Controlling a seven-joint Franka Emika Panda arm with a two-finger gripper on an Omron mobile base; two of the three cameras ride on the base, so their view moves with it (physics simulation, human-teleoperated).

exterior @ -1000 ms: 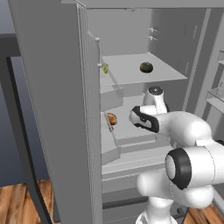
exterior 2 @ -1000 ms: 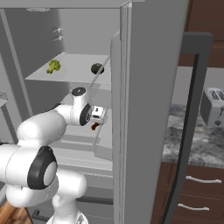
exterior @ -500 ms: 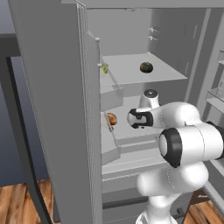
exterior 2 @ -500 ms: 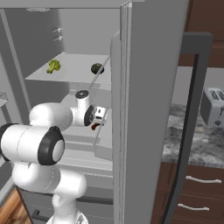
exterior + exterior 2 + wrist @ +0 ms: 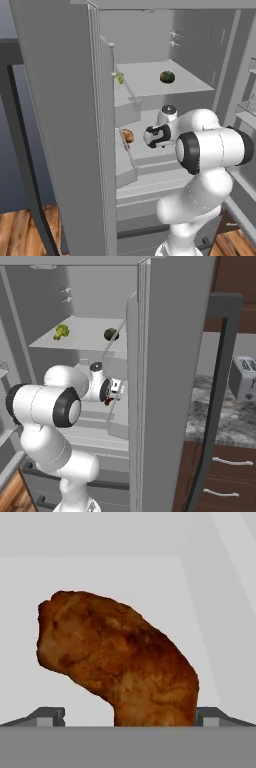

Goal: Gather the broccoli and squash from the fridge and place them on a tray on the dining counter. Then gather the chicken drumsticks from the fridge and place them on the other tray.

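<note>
The fridge (image 5: 60, 125) (image 5: 170, 381) stands open. My gripper (image 5: 144, 137) (image 5: 117, 392) reaches over its middle shelf, open, level with a brown chicken drumstick (image 5: 128, 135) (image 5: 108, 402) near the shelf's edge. In the hand view the drumstick (image 5: 120, 662) looms large, its lower end between my spread fingertips (image 5: 50, 716), and I cannot tell whether they touch it. On the shelf above lie the green-yellow broccoli (image 5: 62, 331) (image 5: 120, 78) and the dark green round squash (image 5: 167, 76) (image 5: 111, 334).
The fridge's open doors flank the arm on both sides. Door bins (image 5: 247, 107) stick out at the right. A toaster (image 5: 244, 377) sits on a marbled counter (image 5: 220, 421) beyond the door, above brown drawers. A dark frame (image 5: 20, 165) stands at the left.
The elbow has swung in closer to the fridge and the hand has edged slightly toward the drumstick. The jaws stay wide.
</note>
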